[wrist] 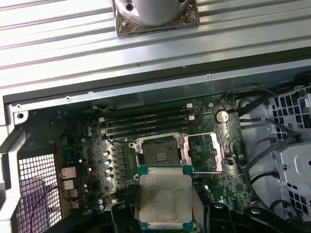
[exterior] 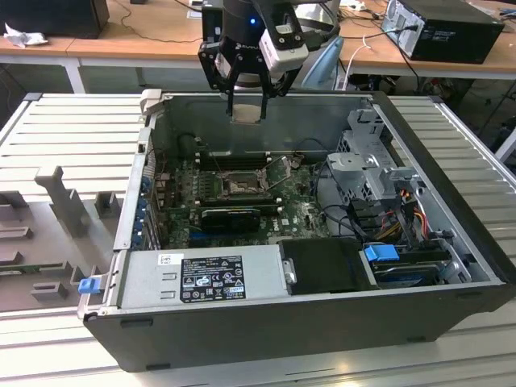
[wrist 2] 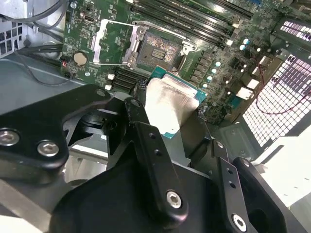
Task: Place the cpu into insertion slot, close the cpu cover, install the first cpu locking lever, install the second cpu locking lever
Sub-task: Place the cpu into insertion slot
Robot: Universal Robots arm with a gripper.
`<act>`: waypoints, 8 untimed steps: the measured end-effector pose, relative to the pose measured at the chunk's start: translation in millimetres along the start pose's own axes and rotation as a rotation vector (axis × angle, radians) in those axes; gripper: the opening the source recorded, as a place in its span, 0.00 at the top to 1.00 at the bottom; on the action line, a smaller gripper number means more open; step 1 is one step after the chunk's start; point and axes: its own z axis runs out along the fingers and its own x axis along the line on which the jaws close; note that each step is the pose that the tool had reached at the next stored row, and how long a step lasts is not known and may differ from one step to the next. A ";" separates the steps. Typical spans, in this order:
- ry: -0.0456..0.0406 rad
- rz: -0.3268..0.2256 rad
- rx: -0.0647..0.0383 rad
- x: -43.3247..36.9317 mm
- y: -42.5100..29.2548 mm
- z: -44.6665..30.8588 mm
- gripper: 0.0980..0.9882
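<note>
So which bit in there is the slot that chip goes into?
Look inside the open computer case at the green motherboard. Beside the long black memory slots sits the insertion slot: a small dark square with a silvery rim, its cpu cover flipped open alongside.

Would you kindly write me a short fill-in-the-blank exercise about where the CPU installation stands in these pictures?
1. The hand is ___ on the cpu.
2. The insertion slot is ___, with no chip in it.
3. The cpu cover is flipped ___.
Missing words: shut; empty; open.
</note>
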 end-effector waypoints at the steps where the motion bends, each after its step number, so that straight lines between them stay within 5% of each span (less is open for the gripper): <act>1: -0.0006 0.007 0.000 0.0 0.0 0.0 0.52; 8: -0.0037 0.044 -0.001 0.0 0.0 0.0 0.52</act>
